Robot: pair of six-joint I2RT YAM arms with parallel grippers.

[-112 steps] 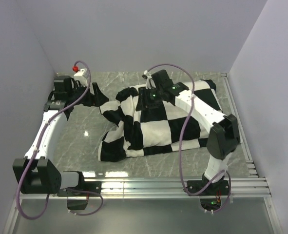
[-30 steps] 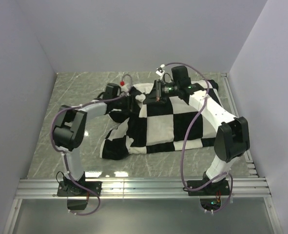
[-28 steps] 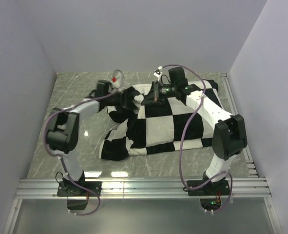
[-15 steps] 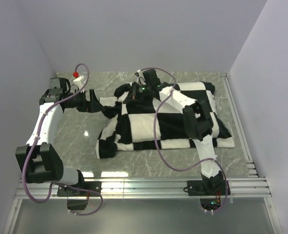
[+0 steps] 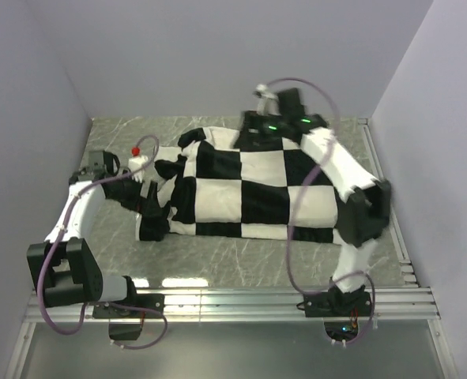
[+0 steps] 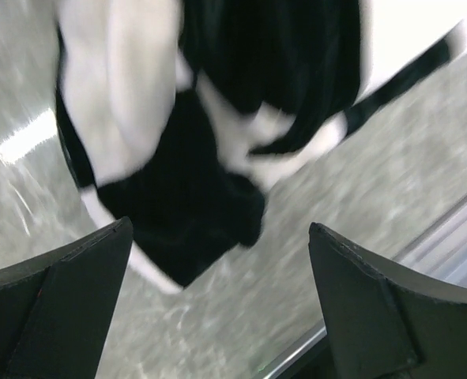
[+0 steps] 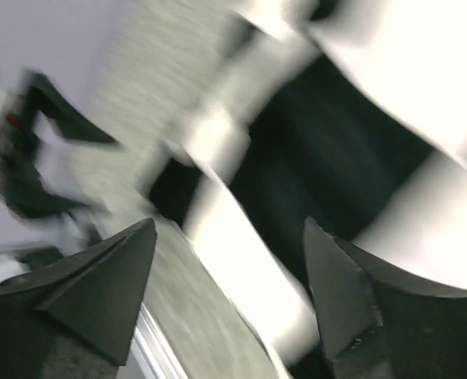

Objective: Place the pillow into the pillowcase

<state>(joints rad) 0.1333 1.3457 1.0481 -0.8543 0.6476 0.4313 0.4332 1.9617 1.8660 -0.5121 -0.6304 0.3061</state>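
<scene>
Left wrist view: shows the left gripper (image 6: 220,229) spread wide and empty above a bunched corner of the large, soft black-and-white checkerboard fabric pillowcase (image 6: 178,213) on the grey marbled surface (image 6: 233,316). Right wrist view, blurred: shows the right gripper (image 7: 229,229) parted, clasping nothing, over checked cloth. Top view alone takes in the whole pillowcase, plump across the surface's middle, left gripper at its left end, right gripper at its far edge. Hides the pillow; contents of the case not discernible.

Left pincer (image 6: 217,308) and right pincer (image 7: 229,292) gape wide (both empty).
</scene>
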